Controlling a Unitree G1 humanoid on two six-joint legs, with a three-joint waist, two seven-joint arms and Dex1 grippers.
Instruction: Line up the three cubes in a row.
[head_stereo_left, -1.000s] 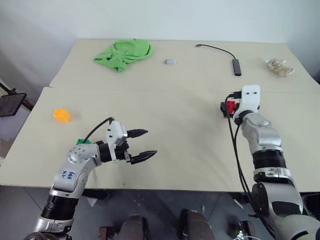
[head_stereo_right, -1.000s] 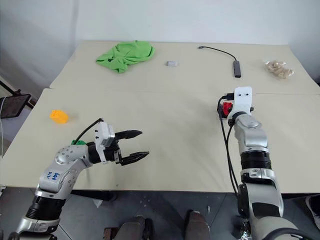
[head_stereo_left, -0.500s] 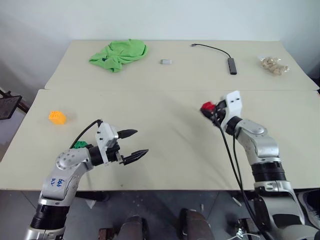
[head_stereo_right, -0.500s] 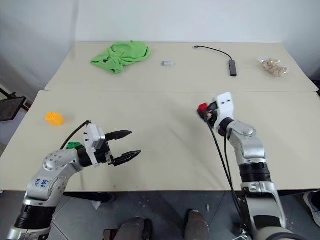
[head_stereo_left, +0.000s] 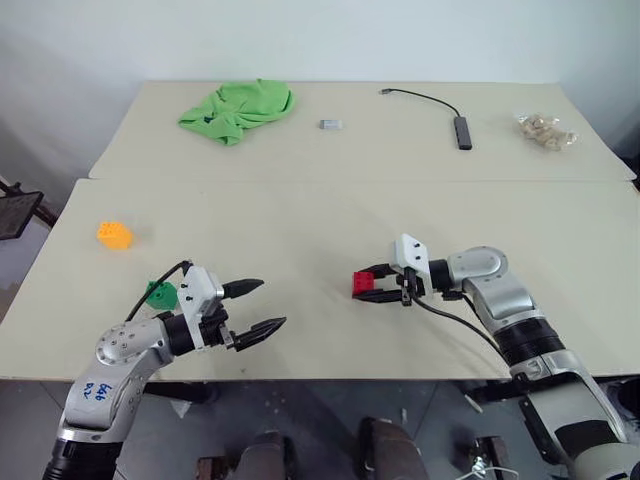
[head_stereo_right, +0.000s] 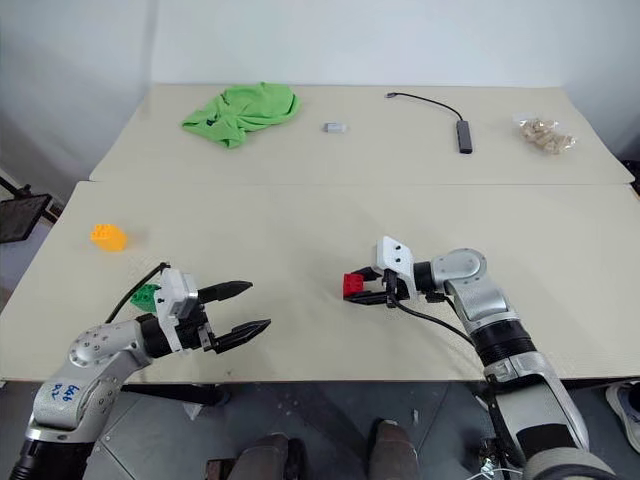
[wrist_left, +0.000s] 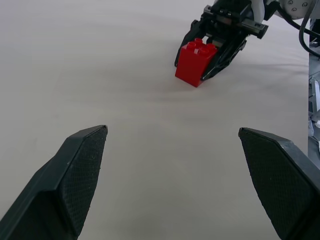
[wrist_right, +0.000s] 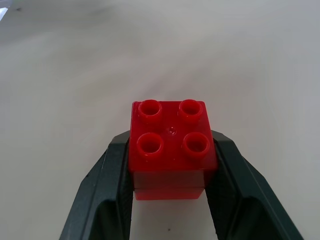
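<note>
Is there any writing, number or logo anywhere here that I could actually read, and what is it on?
Blue handwritten marks on the left arm's grey upper shell: too small and blurred to read.
Red cube, held in the right end effector: studs only, no legible lettering.
Orange-yellow cube, green cube, green cloth, small grey block: no text to be seen.

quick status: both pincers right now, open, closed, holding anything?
Left pincer: open, holding nothing.
Right pincer: closed on the red studded plastic brick.
</note>
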